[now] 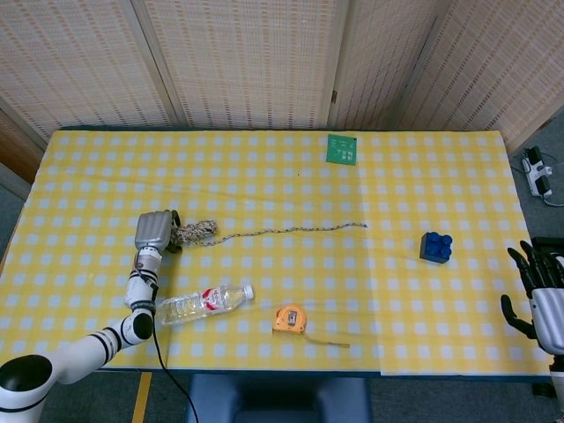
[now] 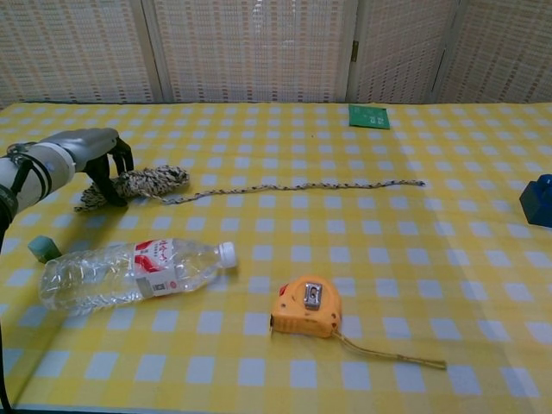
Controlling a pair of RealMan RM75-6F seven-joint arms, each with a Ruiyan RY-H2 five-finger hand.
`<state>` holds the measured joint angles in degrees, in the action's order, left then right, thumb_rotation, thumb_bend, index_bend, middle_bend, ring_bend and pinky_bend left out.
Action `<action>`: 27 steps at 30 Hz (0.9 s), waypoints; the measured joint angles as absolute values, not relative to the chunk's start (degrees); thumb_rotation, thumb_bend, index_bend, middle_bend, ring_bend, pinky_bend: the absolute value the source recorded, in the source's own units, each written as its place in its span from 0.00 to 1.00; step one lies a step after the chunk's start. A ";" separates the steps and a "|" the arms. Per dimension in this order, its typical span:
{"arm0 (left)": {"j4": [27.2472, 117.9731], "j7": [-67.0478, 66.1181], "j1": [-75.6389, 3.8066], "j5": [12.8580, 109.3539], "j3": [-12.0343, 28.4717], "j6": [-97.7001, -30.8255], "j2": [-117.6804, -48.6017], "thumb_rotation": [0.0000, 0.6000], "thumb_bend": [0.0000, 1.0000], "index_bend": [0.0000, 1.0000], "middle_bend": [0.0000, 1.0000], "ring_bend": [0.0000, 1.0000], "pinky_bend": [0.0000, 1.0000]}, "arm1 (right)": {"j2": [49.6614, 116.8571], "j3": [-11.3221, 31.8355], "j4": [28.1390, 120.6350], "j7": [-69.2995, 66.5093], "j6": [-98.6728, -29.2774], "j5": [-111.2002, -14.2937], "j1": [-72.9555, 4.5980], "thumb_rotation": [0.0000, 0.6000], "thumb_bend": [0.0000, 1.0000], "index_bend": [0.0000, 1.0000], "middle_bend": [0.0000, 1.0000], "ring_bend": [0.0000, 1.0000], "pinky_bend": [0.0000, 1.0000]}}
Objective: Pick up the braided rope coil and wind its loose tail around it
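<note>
Woven reed-like screens stand behind a counter [image 1: 264,106] covered in a yellow and white checked cloth.

The left arm reaches in from the near left corner, and its left hand [image 1: 153,232] [image 2: 82,151] sits on the left end of the rope coil [image 1: 196,233] [image 2: 142,185], dark fingers [image 2: 107,177] curled down around it, grasping it while it lies on the cloth. The coil is in the left part of the counter, and its tail [image 1: 291,230] [image 2: 302,185] runs out from it to the right in a thin, slightly wavy line, lying flat and ending near the middle of the counter.

The right hand [image 1: 539,300] is at the far right edge, off the cloth, fingers spread and holding nothing.

Just in front of the coil lies a clear plastic bottle [image 1: 201,303] [image 2: 134,272] on its side, white cap pointing right. Right of the bottle is an orange tape measure [image 1: 290,318] [image 2: 308,307] with a thin cord strap lying out to the right. A blue toy block [image 1: 436,247] [image 2: 538,200] stands well to the right, a green card [image 1: 342,149] [image 2: 369,116] lies near the far edge, and a small green cube [image 2: 43,248] rests beside the bottle's base.
</note>
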<state>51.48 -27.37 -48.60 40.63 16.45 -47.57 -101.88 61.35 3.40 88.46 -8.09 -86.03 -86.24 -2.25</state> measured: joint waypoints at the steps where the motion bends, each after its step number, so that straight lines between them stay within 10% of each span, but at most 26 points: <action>1: 51.26 -27.18 -48.50 40.86 16.45 -47.36 -101.91 1.00 0.19 0.49 0.47 0.46 0.46 | 61.37 3.40 88.42 -8.16 -85.98 -86.24 -2.27 1.00 0.51 0.00 0.00 0.06 0.00; 27: 55.83 -14.90 -45.82 48.84 16.65 -44.54 -97.60 1.00 0.67 0.67 0.65 0.63 0.71 | 60.83 3.35 89.31 -7.62 -85.58 -87.67 -3.08 1.00 0.51 0.00 0.00 0.07 0.00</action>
<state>55.83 -14.90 -45.82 48.84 16.65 -44.54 -97.60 60.83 3.35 89.31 -7.62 -85.58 -87.67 -3.08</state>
